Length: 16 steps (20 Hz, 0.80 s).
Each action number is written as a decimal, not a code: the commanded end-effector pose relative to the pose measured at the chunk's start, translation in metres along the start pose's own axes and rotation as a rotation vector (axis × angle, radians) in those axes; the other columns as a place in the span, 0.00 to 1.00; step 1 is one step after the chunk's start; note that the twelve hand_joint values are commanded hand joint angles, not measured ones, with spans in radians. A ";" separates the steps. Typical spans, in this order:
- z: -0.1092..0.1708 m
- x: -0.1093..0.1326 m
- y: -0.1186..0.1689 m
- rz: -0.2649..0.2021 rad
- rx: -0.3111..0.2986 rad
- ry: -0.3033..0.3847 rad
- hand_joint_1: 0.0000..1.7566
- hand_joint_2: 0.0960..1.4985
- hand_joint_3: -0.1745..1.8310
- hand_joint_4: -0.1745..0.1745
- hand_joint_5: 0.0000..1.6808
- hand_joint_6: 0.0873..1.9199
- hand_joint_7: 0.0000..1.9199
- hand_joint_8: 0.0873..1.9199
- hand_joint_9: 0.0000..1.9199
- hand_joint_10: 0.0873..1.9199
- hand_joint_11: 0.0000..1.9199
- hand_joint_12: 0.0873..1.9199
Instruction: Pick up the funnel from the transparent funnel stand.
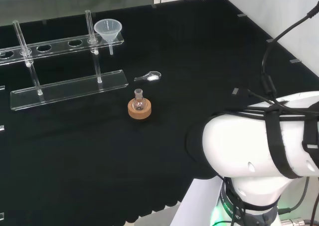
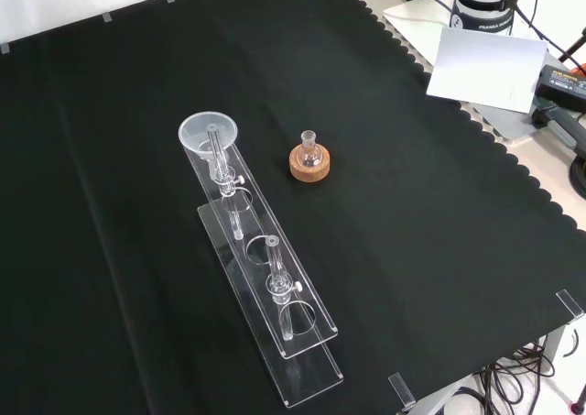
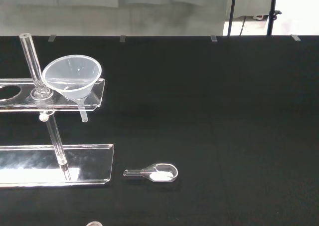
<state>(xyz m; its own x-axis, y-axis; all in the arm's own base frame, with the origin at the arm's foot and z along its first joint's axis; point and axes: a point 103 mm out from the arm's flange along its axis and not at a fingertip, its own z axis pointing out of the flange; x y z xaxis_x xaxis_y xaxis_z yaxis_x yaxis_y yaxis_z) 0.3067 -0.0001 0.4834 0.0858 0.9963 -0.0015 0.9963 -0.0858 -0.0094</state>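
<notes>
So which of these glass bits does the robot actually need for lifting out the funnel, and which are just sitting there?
Needed for the job:
- funnel, seated in an end hole of the rack
- transparent funnel stand

Just lying about:
- small flask on its cork ring
- little clear scoop holding something white
</notes>
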 end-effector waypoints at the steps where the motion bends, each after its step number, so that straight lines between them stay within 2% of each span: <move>1: 0.000 -0.001 0.000 0.001 -0.009 -0.004 0.05 0.72 0.28 0.62 0.09 0.00 0.00 0.15 0.06 0.31 0.03 0.71; 4: 0.000 -0.001 0.000 0.003 -0.008 -0.003 0.01 0.76 0.29 0.64 0.08 0.00 0.00 0.12 0.05 0.30 0.00 0.70; 10: 0.001 -0.002 0.003 0.015 -0.002 -0.001 0.00 0.77 0.29 0.64 0.08 0.00 0.00 0.12 0.05 0.30 0.00 0.70; 16: 0.011 0.000 0.021 0.036 0.014 -0.003 0.00 0.77 0.28 0.64 0.08 0.00 0.00 0.12 0.05 0.30 0.00 0.70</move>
<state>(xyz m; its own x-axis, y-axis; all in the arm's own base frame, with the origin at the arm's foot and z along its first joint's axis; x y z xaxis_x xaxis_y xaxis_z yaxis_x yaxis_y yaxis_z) 0.3112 -0.0005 0.4848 0.0979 0.9952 -0.0043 0.9952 -0.0979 0.0071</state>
